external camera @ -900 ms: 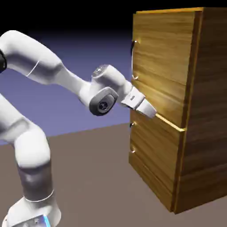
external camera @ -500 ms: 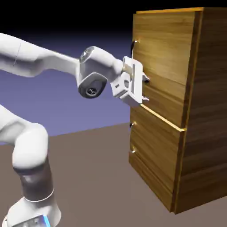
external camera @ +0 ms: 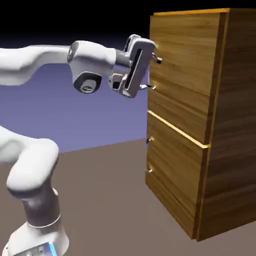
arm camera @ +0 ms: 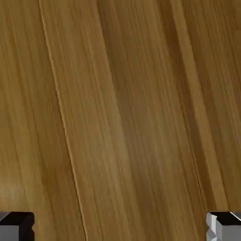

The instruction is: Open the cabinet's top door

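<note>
Your end effector [external camera: 150, 74] at upper centre, fingers apart, beside the top door [external camera: 185, 65] at upper right, its handle [external camera: 149, 70] visible there, your hand view showing only wood grain between fingertips [arm camera: 16, 227]

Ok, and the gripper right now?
Gripper: open, nothing between its fingertips, by the top door.

Count: one cabinet [external camera: 230, 125], one arm [external camera: 35, 165].
I see two front panels [external camera: 182, 65], two gripper fingertips [arm camera: 18, 227].
</note>
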Controlling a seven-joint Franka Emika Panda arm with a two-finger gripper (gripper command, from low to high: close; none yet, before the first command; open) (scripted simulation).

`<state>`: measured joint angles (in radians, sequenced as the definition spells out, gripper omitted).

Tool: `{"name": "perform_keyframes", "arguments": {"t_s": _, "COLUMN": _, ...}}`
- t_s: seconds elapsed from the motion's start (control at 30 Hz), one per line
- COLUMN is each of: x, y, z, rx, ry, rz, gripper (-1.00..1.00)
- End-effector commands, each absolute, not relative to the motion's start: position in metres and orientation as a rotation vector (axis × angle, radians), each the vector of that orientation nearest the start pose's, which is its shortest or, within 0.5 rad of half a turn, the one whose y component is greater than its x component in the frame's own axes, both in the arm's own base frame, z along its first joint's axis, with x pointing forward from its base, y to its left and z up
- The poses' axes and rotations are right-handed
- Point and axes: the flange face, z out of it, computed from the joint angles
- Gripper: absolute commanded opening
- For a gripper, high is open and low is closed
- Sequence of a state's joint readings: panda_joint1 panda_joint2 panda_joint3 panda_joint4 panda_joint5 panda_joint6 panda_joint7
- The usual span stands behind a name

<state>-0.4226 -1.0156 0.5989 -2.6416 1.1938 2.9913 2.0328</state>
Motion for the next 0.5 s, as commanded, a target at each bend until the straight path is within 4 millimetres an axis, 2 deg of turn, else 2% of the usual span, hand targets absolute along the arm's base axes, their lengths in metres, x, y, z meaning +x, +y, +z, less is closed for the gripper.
{"name": "perform_keyframes", "arguments": {"t_s": 0.0, "x": 0.313, "y": 0.062, "z": 0.621, "rx": -0.260, "ry": 1.787, "rz": -0.277, "gripper": 0.00}}
{"name": "perform_keyframes", "arguments": {"t_s": 0.23, "x": 0.303, "y": 0.095, "z": 0.621, "rx": 0.119, "ry": 1.694, "rz": 0.027, "gripper": 0.00}}
{"name": "perform_keyframes", "arguments": {"t_s": 0.47, "x": 0.303, "y": 0.130, "z": 0.605, "rx": 0.445, "ry": 1.566, "rz": 0.348, "gripper": 0.00}}
